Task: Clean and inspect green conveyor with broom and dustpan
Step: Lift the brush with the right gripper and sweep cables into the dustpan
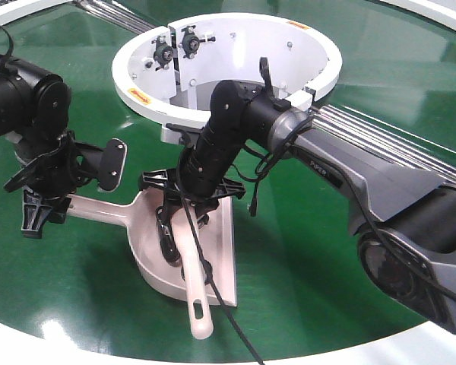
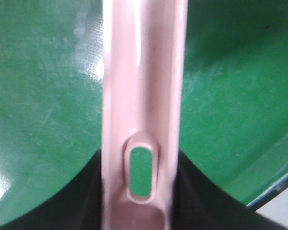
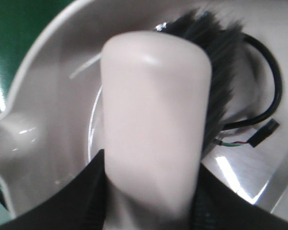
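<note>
Broom (image 1: 195, 285): one; lies across the dustpan (image 1: 147, 257), dark bristles down in the pan, slotted handle end jutting past the pan's near edge. Dustpan: one; flat on the conveyor (image 1: 311, 258), just in front of the white ring (image 1: 137, 95). Right gripper (image 1: 179, 219): fingers (image 3: 57, 201) clamped on the broom's back. Left gripper (image 1: 42, 207): left of the ring; fingers (image 2: 62, 201) pinching the dustpan handle by its slotted hole. Rails (image 1: 380, 141): two sets, one running right from the ring, one to the back left. Cables (image 3: 271, 91): more than one, lying beside the bristles. Outer rim (image 1: 30, 334): well in front of the ring; green belt shows between it and the pan, and more to the pan's right.
</note>
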